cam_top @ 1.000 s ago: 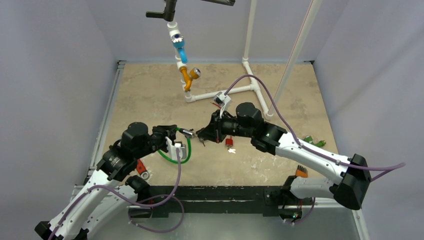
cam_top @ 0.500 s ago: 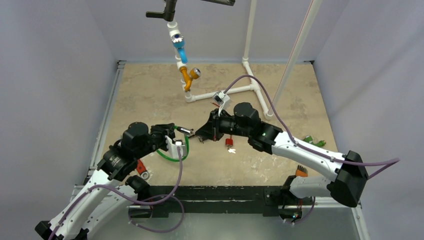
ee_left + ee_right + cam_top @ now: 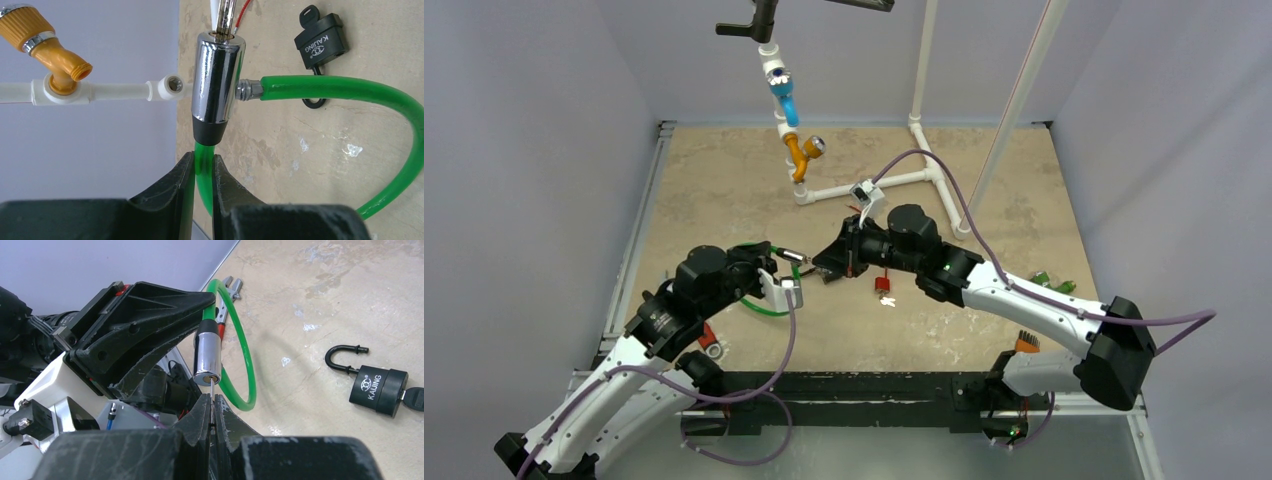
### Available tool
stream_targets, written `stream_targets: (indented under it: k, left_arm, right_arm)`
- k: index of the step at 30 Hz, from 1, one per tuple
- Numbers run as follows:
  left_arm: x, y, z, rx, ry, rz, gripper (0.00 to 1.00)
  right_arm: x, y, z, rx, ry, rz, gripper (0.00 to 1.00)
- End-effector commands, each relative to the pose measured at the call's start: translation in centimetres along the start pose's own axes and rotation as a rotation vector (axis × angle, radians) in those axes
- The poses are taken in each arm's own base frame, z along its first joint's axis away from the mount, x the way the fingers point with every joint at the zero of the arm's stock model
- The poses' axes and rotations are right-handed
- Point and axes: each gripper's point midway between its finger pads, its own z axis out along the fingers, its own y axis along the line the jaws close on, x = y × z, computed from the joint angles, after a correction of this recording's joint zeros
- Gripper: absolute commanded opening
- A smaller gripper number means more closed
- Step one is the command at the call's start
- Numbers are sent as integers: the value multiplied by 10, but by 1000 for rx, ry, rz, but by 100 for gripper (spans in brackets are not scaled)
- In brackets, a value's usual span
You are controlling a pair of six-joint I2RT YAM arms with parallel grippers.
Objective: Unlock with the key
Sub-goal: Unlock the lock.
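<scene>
A green cable lock with a chrome cylinder is held up off the table. My left gripper is shut on the green cable just below the cylinder's black collar. In the right wrist view the cylinder faces me with its keyhole. My right gripper is shut on the key, whose thin silver blade sits in the keyhole. From above, the two grippers meet at the cylinder over the table's middle, with the cable loop hanging toward the left arm.
A black padlock with its shackle open and a key in it lies on the table to the right. A red padlock with keys lies below the right wrist. An orange tap on white pipes stands behind. Red-handled clips lie past the cable.
The left arm has pushed a little away with the lock. The right wrist has edged left and away toward it. Both grips have stayed shut.
</scene>
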Motion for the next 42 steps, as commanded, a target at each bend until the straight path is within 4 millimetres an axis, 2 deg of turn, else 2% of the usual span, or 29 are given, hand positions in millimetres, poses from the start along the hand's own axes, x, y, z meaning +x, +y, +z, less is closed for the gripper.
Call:
stream_targets:
  k: [1, 10, 15, 22, 25, 32, 38, 42]
  left_arm:
    - [-11, 34, -2, -131, -25, 28, 0]
    - [-13, 30, -1, -119, -26, 24, 0]
    - [-22, 25, -1, -94, -74, -4, 0]
    - [-37, 17, 1, -46, -138, -38, 0]
    - [-42, 20, 2, -45, -153, -39, 0]
    - [-47, 27, 0, -46, -151, -93, 0]
    - [-34, 28, -2, -89, -87, -206, 0]
    - [-36, 30, -1, -108, -97, -309, 0]
  right_arm:
    - [-14, 7, 5, -24, -57, 13, 0]
    - [-10, -5, 9, 27, -54, 42, 0]
    - [-12, -8, 11, 41, -65, 47, 0]
    - [-12, -1, 16, -13, -67, 27, 0]
    - [-11, 4, 18, -43, -62, 12, 0]
    - [-8, 0, 22, -49, -73, -9, 0]
    - [-6, -8, 4, -25, -132, -23, 0]
    - [-12, -8, -12, -22, -203, -38, 0]
